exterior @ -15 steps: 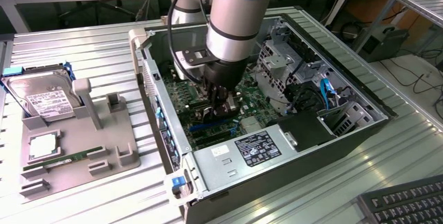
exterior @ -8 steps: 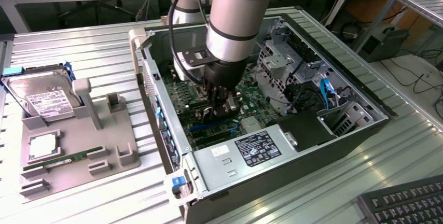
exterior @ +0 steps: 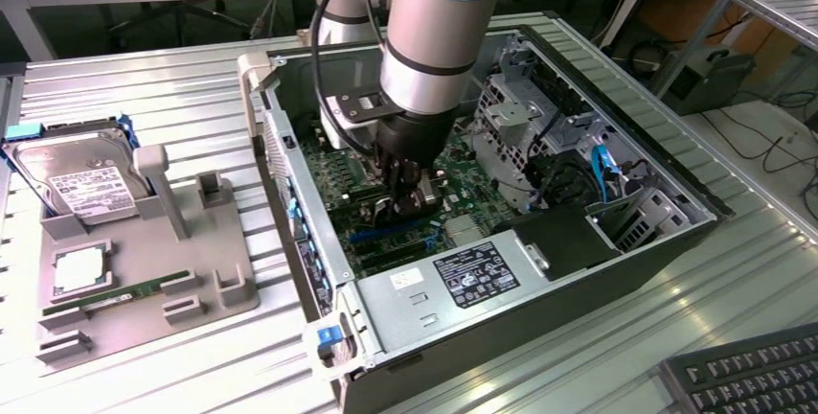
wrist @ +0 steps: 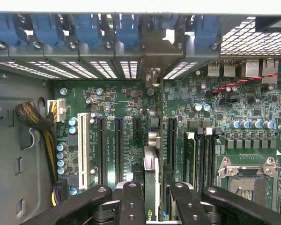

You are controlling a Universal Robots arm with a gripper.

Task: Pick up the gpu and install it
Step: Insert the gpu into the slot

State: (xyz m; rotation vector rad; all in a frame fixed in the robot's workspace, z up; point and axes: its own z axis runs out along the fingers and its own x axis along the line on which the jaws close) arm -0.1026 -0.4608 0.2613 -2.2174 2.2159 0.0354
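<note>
Green circuit board, seen edge-on with a silvery strip along it, is clamped between the black fingers of the gripper (wrist: 152, 201): this is the gpu (wrist: 151, 176), held upright and deep inside the open computer case (exterior: 614, 146). The pick-up is judged done. The card is lined up along the row of black expansion slots (wrist: 118, 140) on the motherboard (wrist: 215, 108), but whether its contact edge has entered a slot cannot be told, so seating is counted as not yet finished.

Room is tight. The memory slots (wrist: 196, 154) lie just beside the card on one side and the white slot (wrist: 83, 140) near it on the other. The rear wall with its blue latches (wrist: 47, 28) closes off the bracket end. The yellow-and-black cable bundle (wrist: 35, 122) lies well apart. In the exterior view the drive cage (exterior: 511, 107) stands near the arm on that view's right, and the power supply (exterior: 473, 275) bounds the near end.
</note>
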